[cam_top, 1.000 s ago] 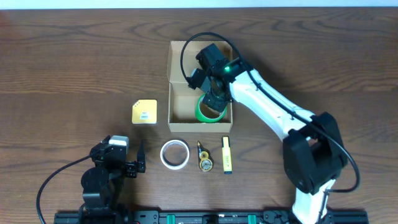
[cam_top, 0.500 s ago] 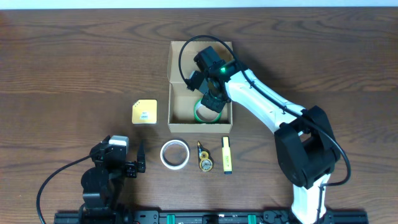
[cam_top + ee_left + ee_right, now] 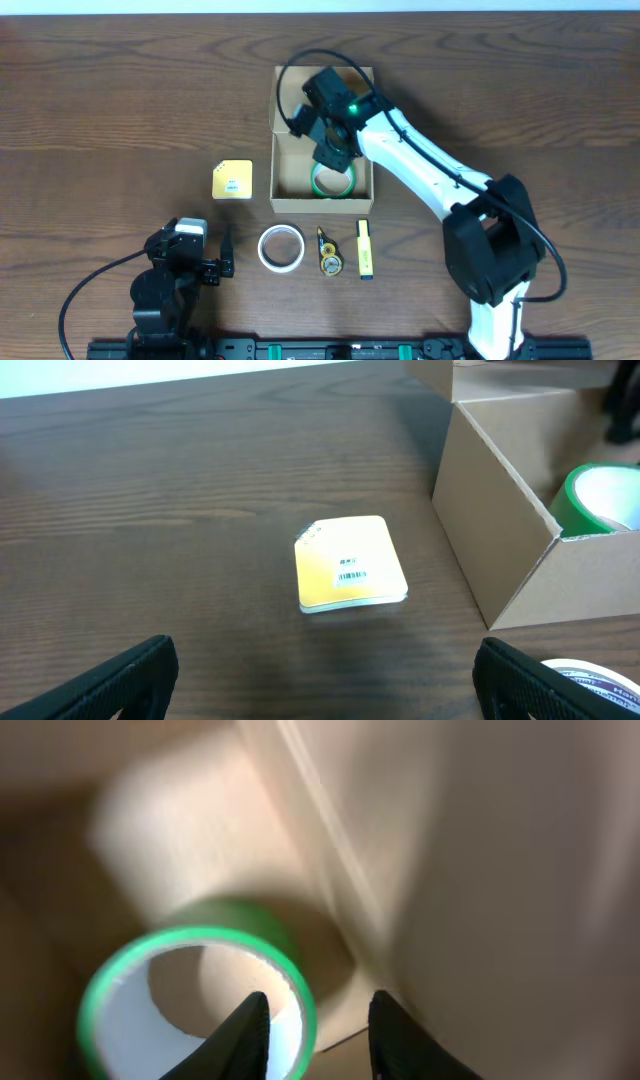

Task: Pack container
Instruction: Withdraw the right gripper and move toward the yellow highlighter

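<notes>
The container [image 3: 275, 140] is an open brown cardboard box at mid-table, its lid flap folded back at the far side. A green tape roll [image 3: 334, 182] lies flat in its near right corner. My right gripper [image 3: 336, 160] reaches down into the box just over that roll. In the right wrist view the right gripper [image 3: 320, 1005] is open: one finger sits inside the green tape roll [image 3: 200, 933], the other outside by the box wall, and neither presses it. My left gripper [image 3: 322, 660] rests wide open near the table's front left, holding nothing.
A yellow square pad [image 3: 232, 180] lies left of the box. Along the box's near side lie a white tape roll [image 3: 281, 248], a small black-and-yellow item [image 3: 329, 252] and a yellow highlighter [image 3: 365, 249]. The left wrist view shows the pad [image 3: 350, 563] and the box wall [image 3: 500, 530].
The right gripper's fingers have spread apart and let go of the green tape roll, which now lies flat in the box. The right wrist moved slightly toward the far left. The left arm stayed still.
</notes>
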